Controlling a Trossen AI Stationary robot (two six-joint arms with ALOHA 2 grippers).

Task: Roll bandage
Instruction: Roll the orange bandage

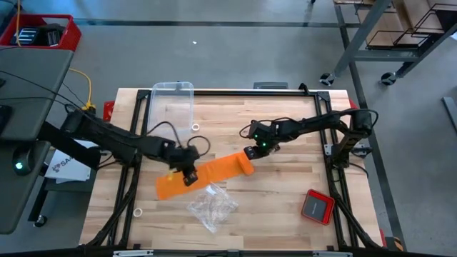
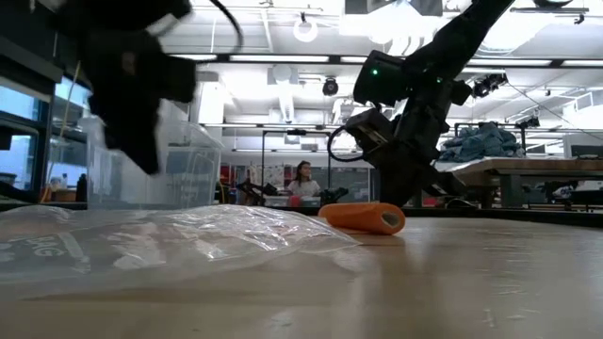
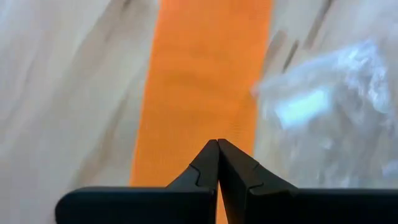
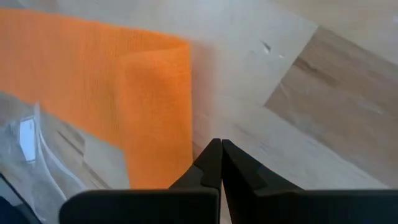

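- Both grippers are clenched on nothing: the left gripper is moving above the middle of the bandage, likely to pin the strip while it is rolled.
- Right gripper hovers beside the small rolled end, seemingly placed to push the roll along the strip.
- Bandage lies mid-table, slanted between both arms, beside a crumpled plastic bag.
- Whether the right fingertip presses the fabric cannot be told; the bag hides most of the strip in the low view.
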